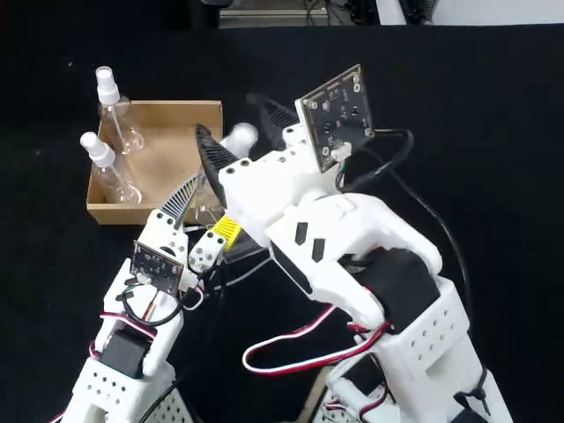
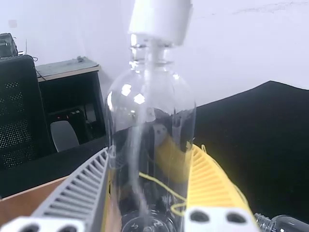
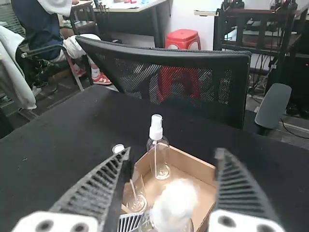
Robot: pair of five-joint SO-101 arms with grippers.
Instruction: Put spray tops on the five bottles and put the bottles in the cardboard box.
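Note:
A clear bottle [image 2: 149, 121] stands upright between the grey and yellow fingers of my left gripper [image 2: 149, 159], which is shut on its lower body. A white spray top [image 2: 159, 19] sits on the bottle's neck. In the high view that left gripper [image 1: 204, 213] is just in front of the cardboard box [image 1: 159, 107]. My right gripper [image 3: 173, 152] hovers above it, open, its black fingers straddling the white spray top [image 3: 176, 198] without touching it. The box [image 3: 193, 166] holds two upright bottles with spray tops [image 1: 119, 115] [image 1: 110, 172].
A capless clear bottle [image 2: 285, 224] lies on the black table beside my left gripper. The right arm's white body [image 1: 352, 256] covers the table's middle. Black cloth stretches free to the right [image 1: 493, 132]. An office chair [image 3: 193, 72] stands beyond the far edge.

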